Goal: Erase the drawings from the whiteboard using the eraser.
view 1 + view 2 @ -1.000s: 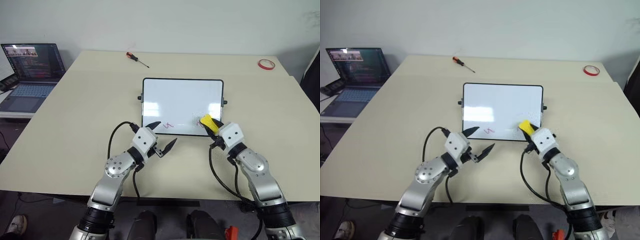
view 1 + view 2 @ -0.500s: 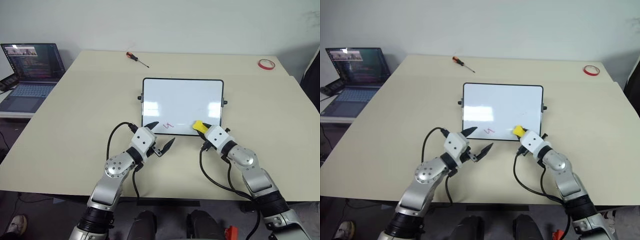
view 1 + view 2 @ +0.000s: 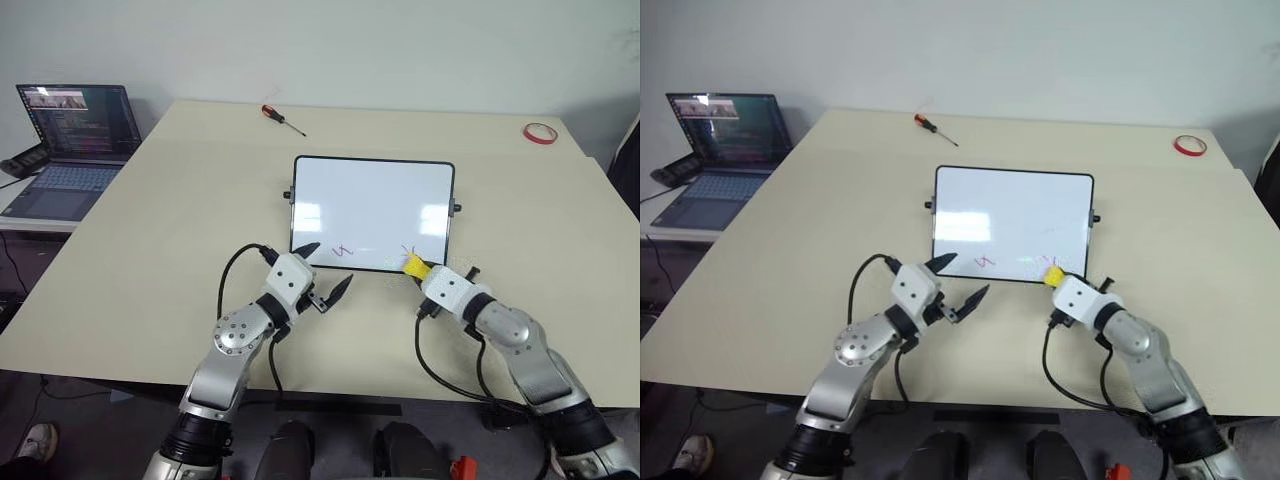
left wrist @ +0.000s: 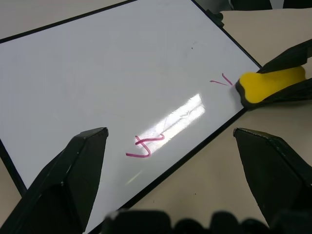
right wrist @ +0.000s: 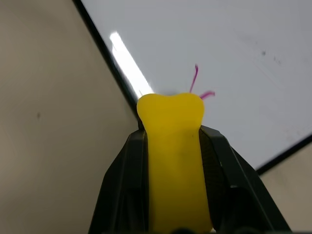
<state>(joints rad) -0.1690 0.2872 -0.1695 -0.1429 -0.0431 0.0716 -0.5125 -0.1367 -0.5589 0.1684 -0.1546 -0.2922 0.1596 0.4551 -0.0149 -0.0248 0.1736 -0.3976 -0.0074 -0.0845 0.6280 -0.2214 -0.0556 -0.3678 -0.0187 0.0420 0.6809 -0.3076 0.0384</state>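
A whiteboard [image 3: 372, 210] lies mid-table, mostly wiped clean. Two red drawings [image 3: 342, 250] remain along its near edge. The right gripper [image 3: 420, 270] clamps the yellow eraser [image 3: 414, 266] beside the right-hand one. The left gripper [image 3: 320, 268] hovers wide, empty.

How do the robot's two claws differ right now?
The left gripper stands open and empty, while the right gripper is shut on the yellow eraser. The left hangs by the whiteboard's near left corner; the right meets its near right edge beside a red mark. Both have black fingers.
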